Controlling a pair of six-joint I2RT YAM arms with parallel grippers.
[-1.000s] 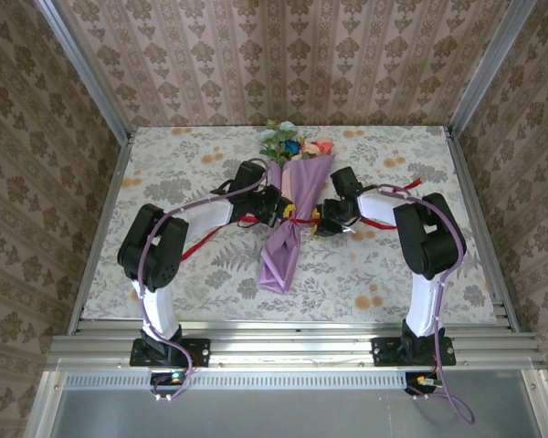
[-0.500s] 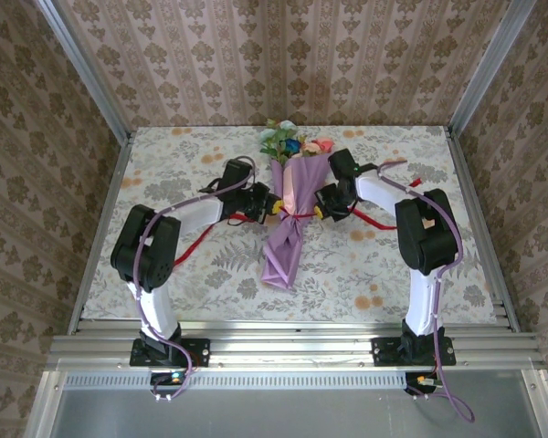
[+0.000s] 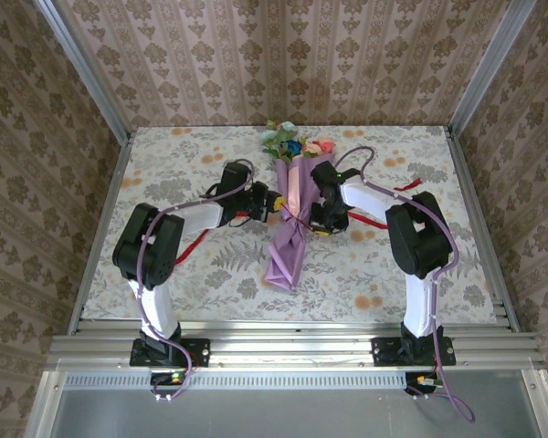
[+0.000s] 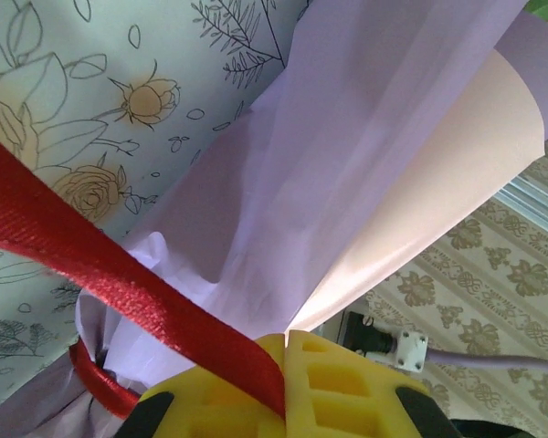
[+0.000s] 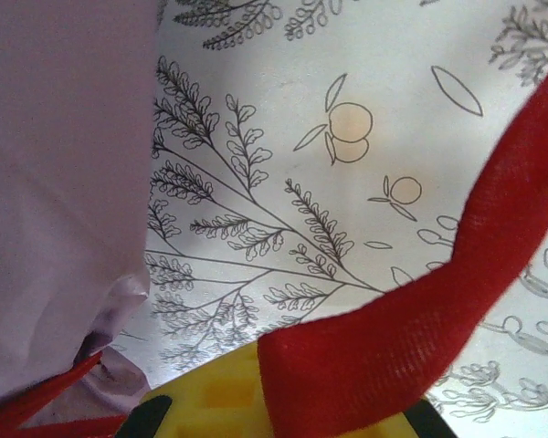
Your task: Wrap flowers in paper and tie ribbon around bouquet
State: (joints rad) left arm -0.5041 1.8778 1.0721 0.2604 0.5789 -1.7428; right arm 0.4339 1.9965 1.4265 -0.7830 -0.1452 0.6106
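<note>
From above: finds the bouquet (image 3: 289, 228) lying mid-table on the floral tablecloth (image 3: 164, 173), narrow tip toward the near edge, flowers (image 3: 290, 144) poking out at the far end. Puts the left gripper (image 3: 276, 208) tight against its left side and the right gripper (image 3: 318, 219) against its right, red ribbon (image 3: 194, 245) trailing out on both sides.

At the left wrist: shows yellow pads (image 4: 347, 365) pressed together, clamping the ribbon (image 4: 119, 269), with lilac paper (image 4: 347, 137) just beyond, pink reverse showing.

At the right wrist: shows yellow pads (image 5: 215, 392) closed on the ribbon (image 5: 438, 310), paper (image 5: 55, 182) at left, tablecloth (image 5: 347, 182) beneath.
</note>
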